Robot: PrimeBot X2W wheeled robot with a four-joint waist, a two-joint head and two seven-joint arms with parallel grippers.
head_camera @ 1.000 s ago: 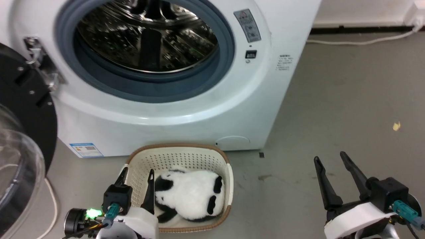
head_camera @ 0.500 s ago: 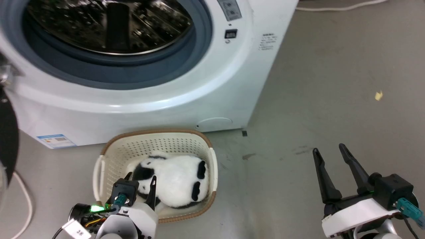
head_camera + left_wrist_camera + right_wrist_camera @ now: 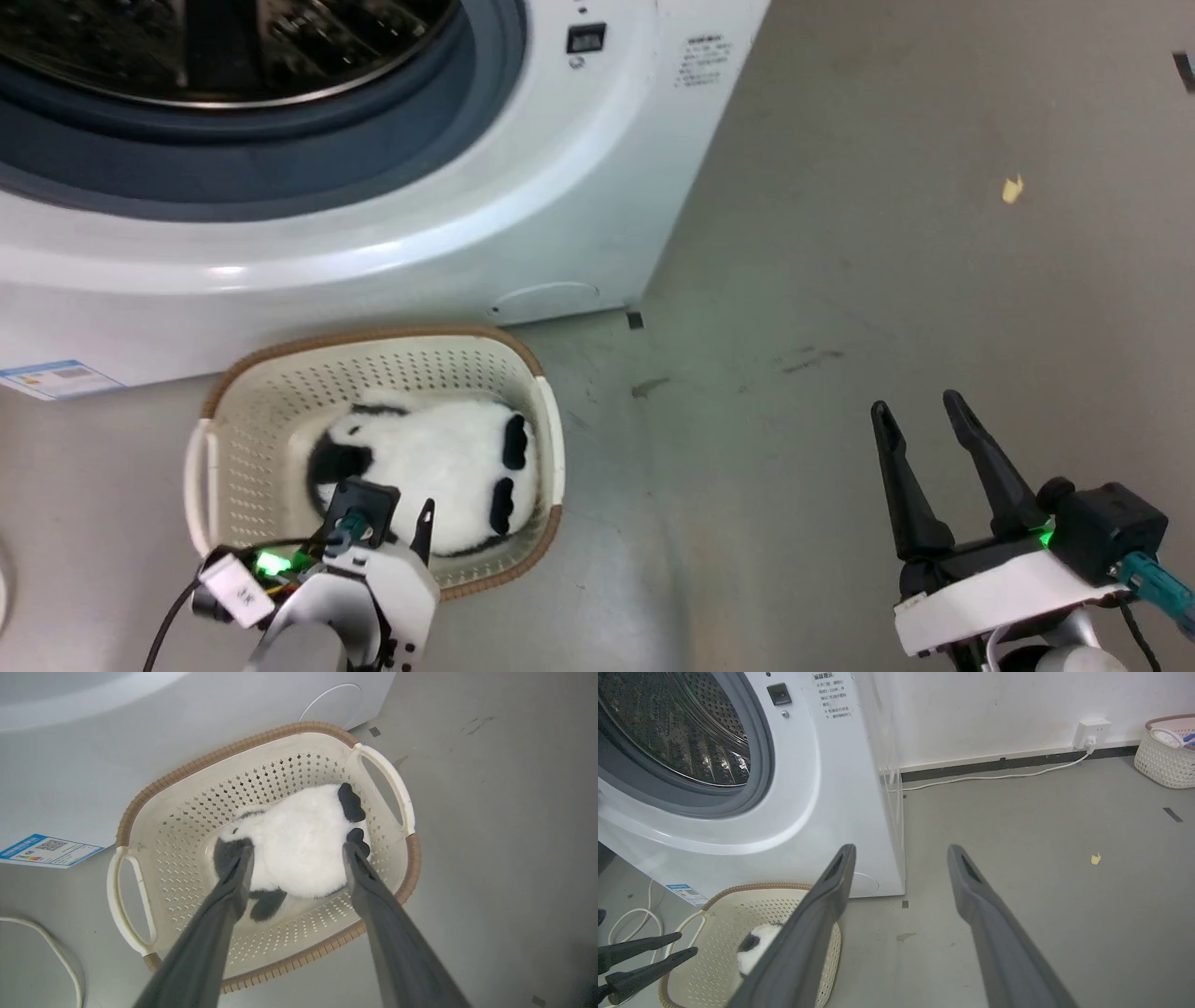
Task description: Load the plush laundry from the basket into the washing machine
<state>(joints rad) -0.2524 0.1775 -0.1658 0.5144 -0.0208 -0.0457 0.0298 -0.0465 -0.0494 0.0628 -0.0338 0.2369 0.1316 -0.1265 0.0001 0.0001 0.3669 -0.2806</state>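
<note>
the fluffy white plush toy with black patches (image 3: 439,457) lies inside the small cream plastic basket with brown rim (image 3: 373,336), on the grey floor (image 3: 840,280) just before the large white washing machine (image 3: 373,252). the left gripper (image 3: 297,853) is spread over the toy, one dark finger at each side. the right gripper (image 3: 915,406), also spread, hangs over the floor well apart from the basket.
</note>
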